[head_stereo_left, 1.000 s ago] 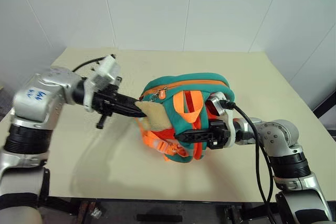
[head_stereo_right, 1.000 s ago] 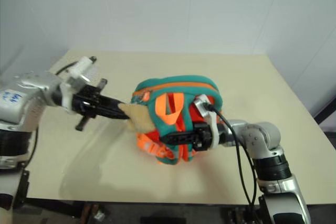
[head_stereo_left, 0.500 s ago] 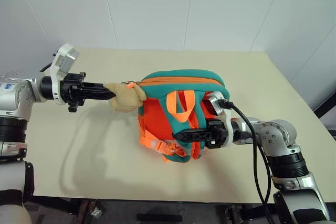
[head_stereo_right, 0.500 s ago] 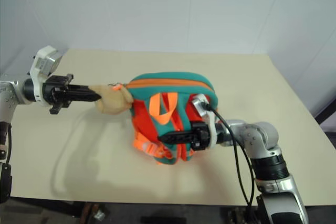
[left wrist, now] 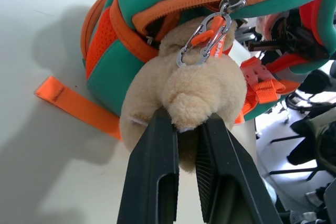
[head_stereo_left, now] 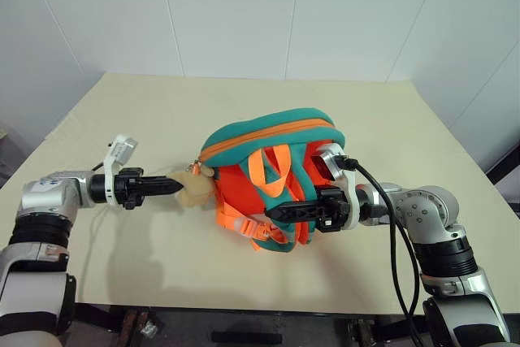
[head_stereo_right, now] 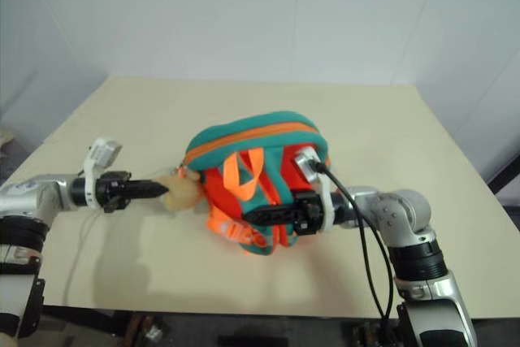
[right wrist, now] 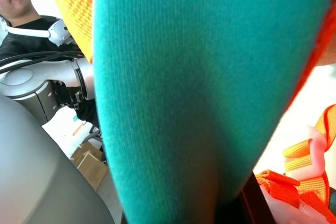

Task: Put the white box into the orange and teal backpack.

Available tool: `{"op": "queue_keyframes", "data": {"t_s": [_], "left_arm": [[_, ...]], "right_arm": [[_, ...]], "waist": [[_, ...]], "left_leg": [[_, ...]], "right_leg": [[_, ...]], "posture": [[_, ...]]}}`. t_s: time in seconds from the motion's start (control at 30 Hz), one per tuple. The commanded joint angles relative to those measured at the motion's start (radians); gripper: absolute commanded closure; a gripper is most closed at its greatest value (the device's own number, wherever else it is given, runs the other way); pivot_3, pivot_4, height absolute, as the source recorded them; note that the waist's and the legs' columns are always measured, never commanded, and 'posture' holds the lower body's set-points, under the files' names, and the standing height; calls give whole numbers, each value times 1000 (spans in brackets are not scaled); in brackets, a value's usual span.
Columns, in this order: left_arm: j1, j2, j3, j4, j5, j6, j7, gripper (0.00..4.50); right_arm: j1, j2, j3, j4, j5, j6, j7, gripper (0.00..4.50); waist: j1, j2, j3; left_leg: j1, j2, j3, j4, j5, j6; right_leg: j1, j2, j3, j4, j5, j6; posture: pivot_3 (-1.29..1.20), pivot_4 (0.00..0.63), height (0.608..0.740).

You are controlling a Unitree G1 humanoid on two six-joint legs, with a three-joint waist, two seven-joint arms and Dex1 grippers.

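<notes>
**Backpack pinned by both arms; zip shut, white box unlocated**

Head camera (either eye): The small teal fabric backpack with orange panels, straps and zipper trim (head_stereo_left: 268,176) stands at the centre of the beige tabletop (head_stereo_left: 390,119), strap side facing the camera. The left gripper (head_stereo_left: 175,188) lies level at the pack's 9 o'clock, pointing toward 3 o'clock, its black fingers clamped on the tan plush charm (head_stereo_left: 192,188) that hangs at the zip's left end. The right gripper (head_stereo_left: 272,211) comes in from 3 o'clock pointing toward 9 o'clock, closed on the teal shoulder strap low on the pack's front. The orange zip line runs roughly from 8 o'clock up to 2 o'clock across the top of the pack and reads as closed.

Left wrist: The two fingers (left wrist: 152,177) are pinched together on the charm's lower edge. A silver carabiner (left wrist: 202,38) links the charm to the zipper pull (left wrist: 231,1).

Right wrist: Teal fabric (right wrist: 173,87) sits against the lens, with dark finger visible beneath it, closed on the pack. A person (right wrist: 21,9) is seated in the background.

Assessment: The white box cannot be placed in these views. The left arm alone holds the zip end, so any opening pull would likely run along the zip's long axis while the right arm steadies the pack.
</notes>
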Motion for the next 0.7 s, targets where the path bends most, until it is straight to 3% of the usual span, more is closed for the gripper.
{"op": "queue_keyframes", "data": {"t_s": [0.03, 0.23, 0.7], "left_arm": [[18, -37, 15, 52, 41, -17, 50, 4309], [-16, -111, 65, 90, 78, -199, 122, 4309], [-76, 47, 99, 22, 92, -209, -10, 4309]], "right_arm": [[1, -7, -39, -43, 43, 8, -3, 4444], [3, -7, -44, -52, 59, 19, -19, 4444], [16, 15, -42, -50, 72, 13, -47, 4444]], "waist": [[1, 0, 0], [22, 0, 0], [12, 0, 0]], "left_leg": [[0, 0, 0, 0, 0, 0], [1, 0, 0, 5, 0, 0], [0, 0, 0, -2, 0, 0]], "right_leg": [[0, 0, 0, 0, 0, 0], [2, 0, 0, 2, 0, 1], [-1, 0, 0, -1, 0, 0]], "posture": [[0, 150, 740], [0, 150, 740], [0, 150, 740]]}}
